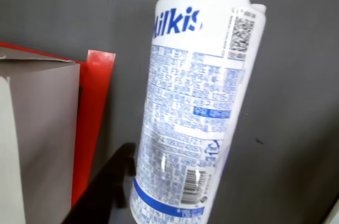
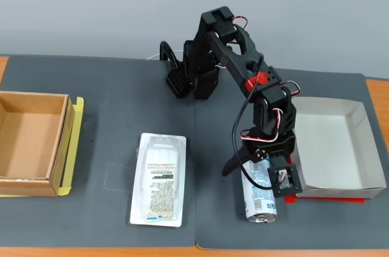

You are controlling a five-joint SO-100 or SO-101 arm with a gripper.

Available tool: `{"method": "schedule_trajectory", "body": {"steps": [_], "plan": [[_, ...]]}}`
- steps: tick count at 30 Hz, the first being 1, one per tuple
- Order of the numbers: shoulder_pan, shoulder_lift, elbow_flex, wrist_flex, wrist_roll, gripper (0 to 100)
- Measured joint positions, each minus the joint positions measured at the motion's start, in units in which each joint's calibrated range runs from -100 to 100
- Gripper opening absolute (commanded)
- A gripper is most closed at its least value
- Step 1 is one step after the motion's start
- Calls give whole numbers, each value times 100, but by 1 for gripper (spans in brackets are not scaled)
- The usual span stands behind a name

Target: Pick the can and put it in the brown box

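The can [image 2: 260, 201] is white with blue print and lies on its side on the dark mat near the front edge. In the wrist view the can [image 1: 193, 113] fills the middle, barcode towards the bottom. My gripper [image 2: 255, 178] is lowered over the can's far end, with its jaws standing on either side of it. The black moving finger [image 1: 108, 184] is angled out beside the can's left side, and the gripper looks open. The brown box [image 2: 58, 141] stands empty at the far left of the table, on yellow tape.
A white-grey shallow box [image 2: 361, 147] with red underneath stands just right of the can; its wall [image 1: 37, 139] is close on the left in the wrist view. A flat white tray pack [image 2: 159, 178] lies between the can and the brown box. The arm's base [image 2: 191, 78] is at the back.
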Motion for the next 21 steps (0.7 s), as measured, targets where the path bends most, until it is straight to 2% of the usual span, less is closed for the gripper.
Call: {"method": "schedule_trajectory", "body": {"steps": [21], "plan": [[-207, 845, -326, -285, 0, 51]]}}
